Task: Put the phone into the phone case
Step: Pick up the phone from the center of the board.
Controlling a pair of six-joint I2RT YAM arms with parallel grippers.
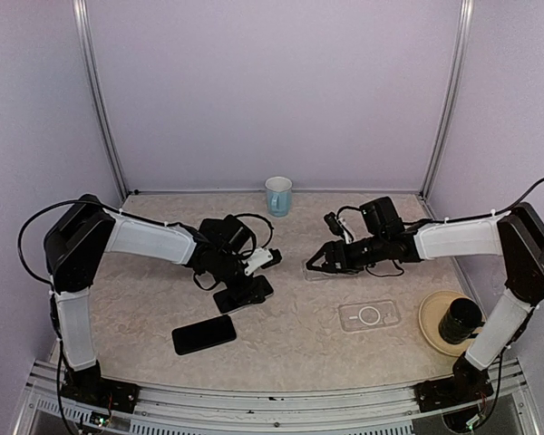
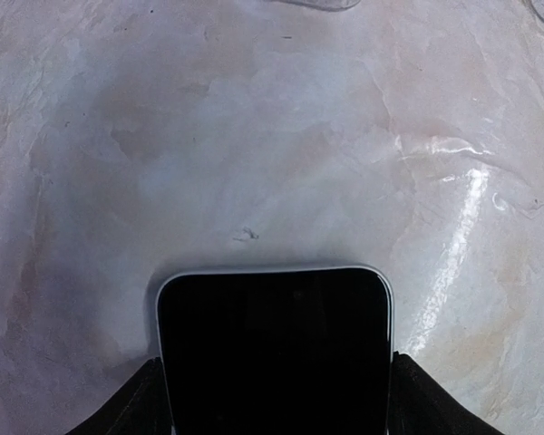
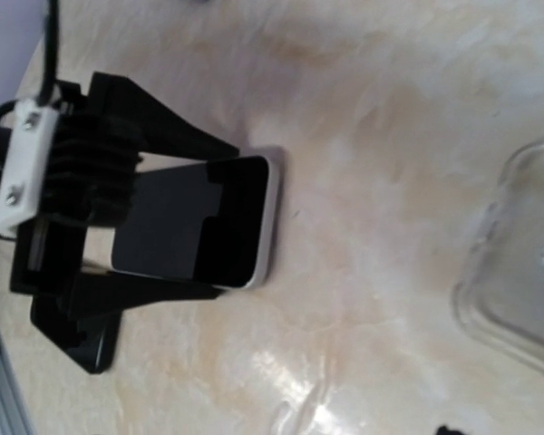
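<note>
- Two fingers (image 2: 136,412) of the left gripper (image 2: 274,399) pinch the phone (image 2: 274,335) across its long edges, screen up, just left of the desk (image 1: 290,362) centre.
- Only a short end of the phone juts ahead of the fingers.
- Clear phone case (image 1: 369,315) lies toward the desk's right near corner, well apart.
- Advice: lift level, carry right, seat one corner first, then press flat.

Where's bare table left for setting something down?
Free: front centre, between the black phone and the clear case; also the back strip either side of the blue mug. Crowded: around the left tool on the white-edged phone, and the right corner by the plate with its cup.
</note>
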